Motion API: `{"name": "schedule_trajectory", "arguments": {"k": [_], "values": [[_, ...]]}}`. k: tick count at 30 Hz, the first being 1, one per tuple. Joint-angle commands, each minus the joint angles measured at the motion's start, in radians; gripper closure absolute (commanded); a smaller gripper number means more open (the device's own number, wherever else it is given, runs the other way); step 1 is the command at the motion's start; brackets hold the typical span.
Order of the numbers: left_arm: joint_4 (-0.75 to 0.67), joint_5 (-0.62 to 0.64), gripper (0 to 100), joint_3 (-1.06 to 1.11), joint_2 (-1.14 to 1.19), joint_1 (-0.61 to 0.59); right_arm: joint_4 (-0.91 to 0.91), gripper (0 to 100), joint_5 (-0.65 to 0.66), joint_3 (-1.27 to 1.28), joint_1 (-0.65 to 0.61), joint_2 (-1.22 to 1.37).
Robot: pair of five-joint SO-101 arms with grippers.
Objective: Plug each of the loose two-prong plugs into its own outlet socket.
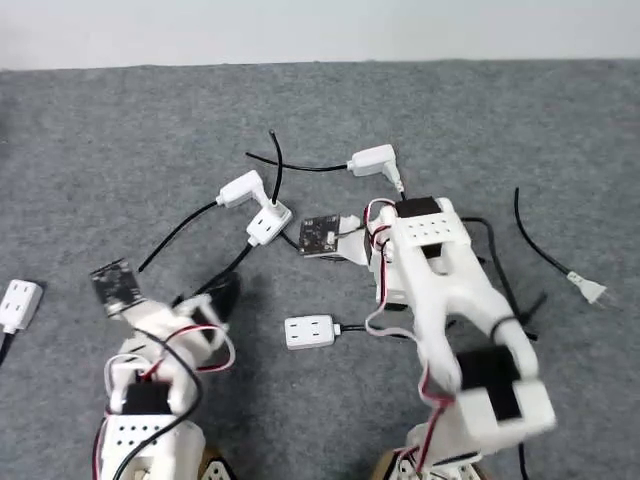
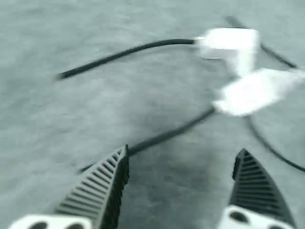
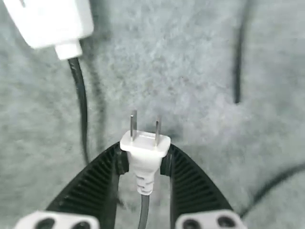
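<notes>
My right gripper (image 3: 144,160) is shut on a white two-prong plug (image 3: 144,143), whose prongs point away over the grey mat. A white outlet block (image 3: 50,21) with a black cable lies ahead of it and to one side. In the high view the right arm's wrist (image 1: 330,238) sits mid-table. My left gripper (image 2: 183,152) hangs open and holds nothing, above a black cable. Beyond it lie a white plug (image 2: 228,43) and a white socket (image 2: 257,90), joined end to end (image 1: 268,225). Another loose plug (image 1: 592,291) lies at the far right.
A white outlet (image 1: 310,331) lies between the two arms. Another outlet (image 1: 18,303) sits at the left edge. A white angled plug (image 1: 373,158) lies at the back centre. Black cables (image 1: 180,230) cross the grey mat (image 1: 100,150).
</notes>
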Motion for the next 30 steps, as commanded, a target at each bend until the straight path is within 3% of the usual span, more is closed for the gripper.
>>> {"name": "schedule_trajectory", "arguments": {"k": [1,5,11,30], "values": [[-0.172,0.083,67,-0.010,-0.009,0.163,0.120,99.0,-0.052,-0.021,-0.050,-0.199],[-0.281,0.173,67,-0.010,-0.009,0.330,0.163,99.0,-0.170,-0.023,-0.114,-0.329],[-0.287,0.221,67,-0.010,-0.009,0.509,0.180,99.0,-0.276,-0.031,-0.226,-0.404],[-0.262,0.221,67,-0.002,-0.008,0.522,0.308,99.0,-0.310,-0.204,-0.243,-0.412]]}}
